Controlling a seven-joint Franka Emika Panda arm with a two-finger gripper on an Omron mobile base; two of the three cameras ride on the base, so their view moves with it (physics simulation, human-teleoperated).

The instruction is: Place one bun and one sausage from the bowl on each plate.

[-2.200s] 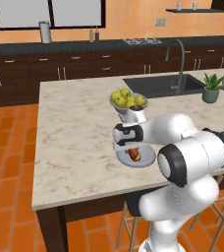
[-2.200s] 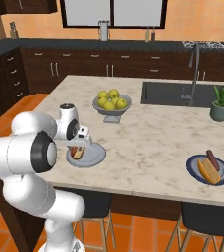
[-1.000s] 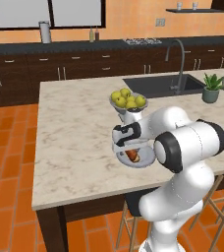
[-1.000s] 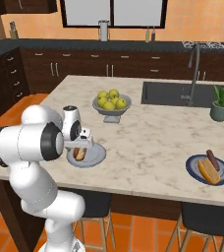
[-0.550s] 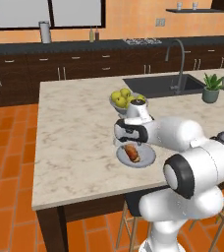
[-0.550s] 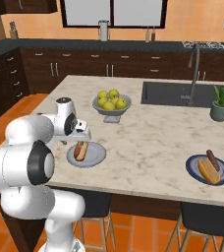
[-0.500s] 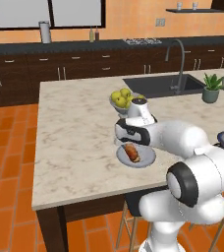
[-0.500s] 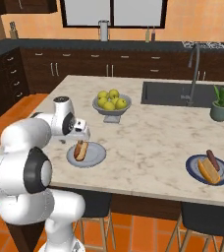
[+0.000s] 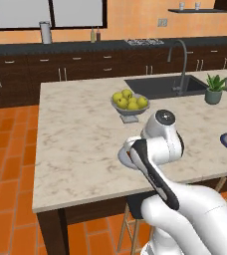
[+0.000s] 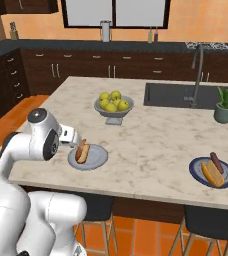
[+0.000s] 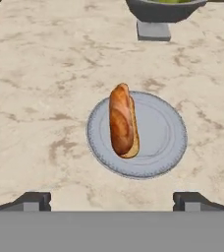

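A bun [image 11: 122, 121] lies on the left half of the grey plate [image 11: 163, 133], lengthwise, a dark sausage tucked along its edge as far as can be told. The plate sits near the counter's [image 10: 151, 145] front edge, with the fruit bowl [image 10: 114, 106] behind it. The gripper [image 11: 112, 201] hangs above the plate's near side, jaws spread wide and holding nothing. Far off to the right, the blue plate [image 10: 226, 181] carries another bun [image 10: 211, 172] and a sausage [image 10: 216, 162] side by side.

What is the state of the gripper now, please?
Gripper: open, holding nothing, above the light grey plate with the bun.
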